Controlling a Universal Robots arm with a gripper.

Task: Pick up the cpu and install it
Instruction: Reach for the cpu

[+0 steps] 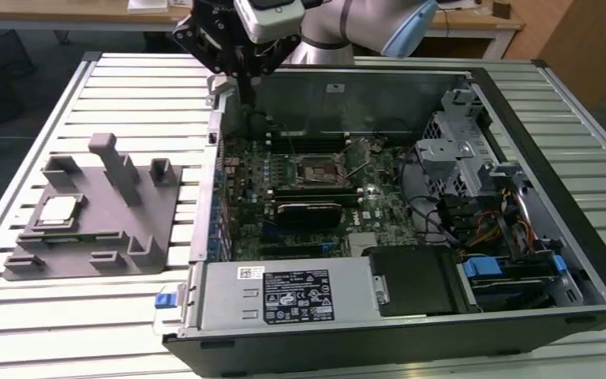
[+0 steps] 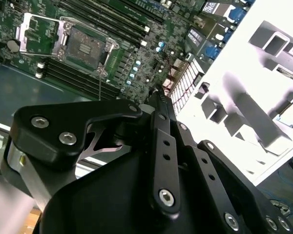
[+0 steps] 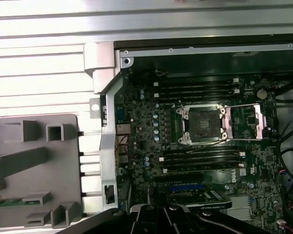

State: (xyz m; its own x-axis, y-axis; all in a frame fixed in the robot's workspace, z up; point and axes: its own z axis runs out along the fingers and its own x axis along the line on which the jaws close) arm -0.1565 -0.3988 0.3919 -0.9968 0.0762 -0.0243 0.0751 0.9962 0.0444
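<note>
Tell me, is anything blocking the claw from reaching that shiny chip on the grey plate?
Nothing visible does. The claw hangs over the edge of the computer case, and the cpu lies uncovered on the grey plate. The plate's upright posts stand beside the chip, towards the case, not over it.

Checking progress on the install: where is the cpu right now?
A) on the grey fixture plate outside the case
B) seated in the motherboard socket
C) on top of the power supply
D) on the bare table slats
A: in the exterior view the cpu lies on the grey fixture plate, while the motherboard socket stands open and empty.
</note>
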